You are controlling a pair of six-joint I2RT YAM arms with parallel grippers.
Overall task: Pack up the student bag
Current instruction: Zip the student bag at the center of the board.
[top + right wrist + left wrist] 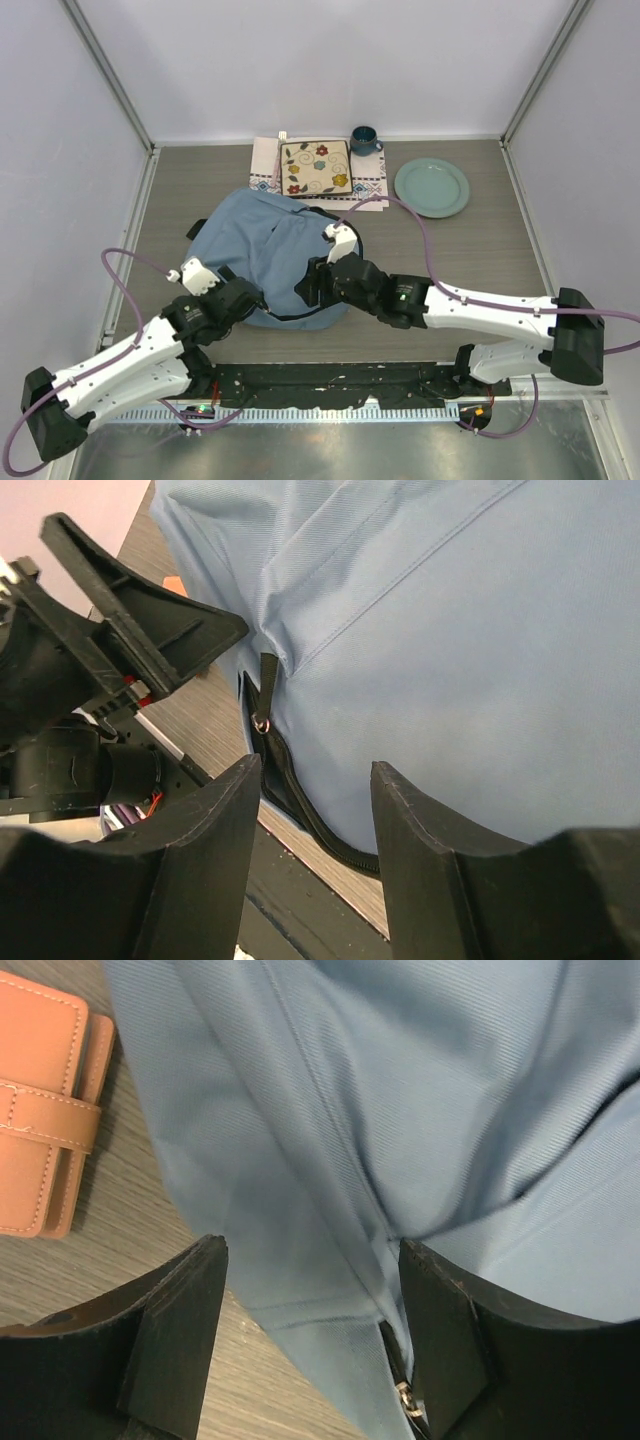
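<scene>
Both my left pincer (312, 1260) and my right pincer (316, 768) are released, jaws spread apart over the near edge of the student bag (262, 245), which lies on the table (480, 270) touching the patterned mat (374, 186).

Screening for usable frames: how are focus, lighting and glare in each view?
Top external: even soft light, sharp, student bag well exposed. Left wrist: fabric sharp, black fingers low in detail, brown wallet cropped at the frame edge. Right wrist: zipper pull crisp, no glare.
</scene>
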